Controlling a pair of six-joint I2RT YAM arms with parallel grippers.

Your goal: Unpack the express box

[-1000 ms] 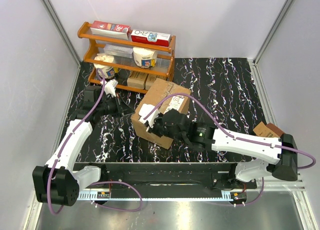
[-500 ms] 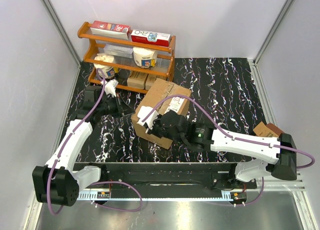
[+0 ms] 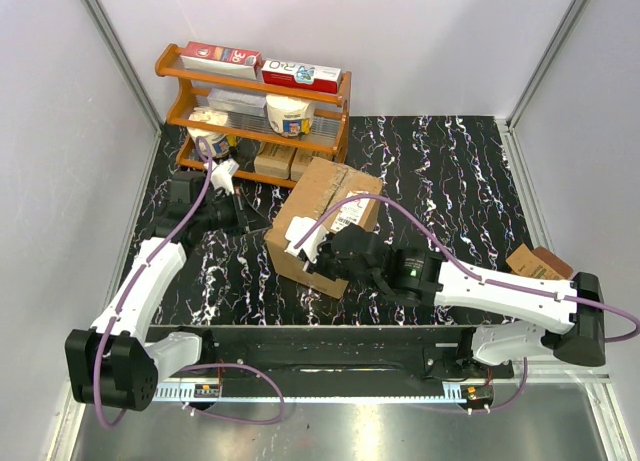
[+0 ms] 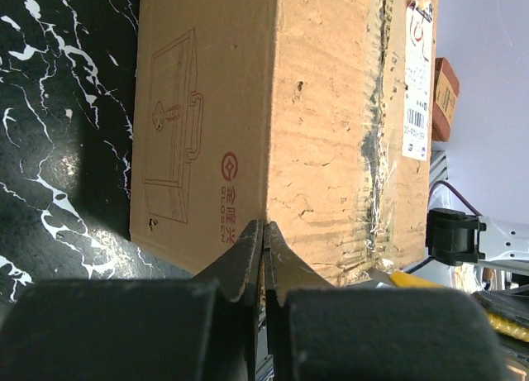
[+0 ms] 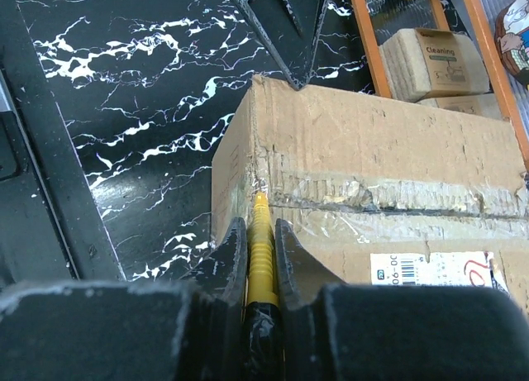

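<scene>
- Right gripper (image 5: 260, 230) clamped on yellow cutter (image 5: 261, 261), tip at taped seam of express box (image 5: 364, 150).
- Flaps closed; box mid black marbled table (image 3: 450, 171).
- Left gripper (image 4: 263, 236) pressed together, tips touching box corner.
- Behind: wooden rack (image 3: 222, 77) holding tan cartons (image 3: 273, 160), tubs (image 3: 289, 114), red-and-white boxes (image 3: 301, 75).

your express box (image 3: 322, 189) is a big brown corrugated carton, flaps closed, sitting skewed near the middle of the black marbled surface (image 3: 450, 171). wrinkled clear tape (image 5: 372, 201) runs along its scuffed top seam, with a white printed label (image 5: 430, 268) stuck beside it. one side carries a red logo (image 4: 229, 166) and a line drawing.
</scene>
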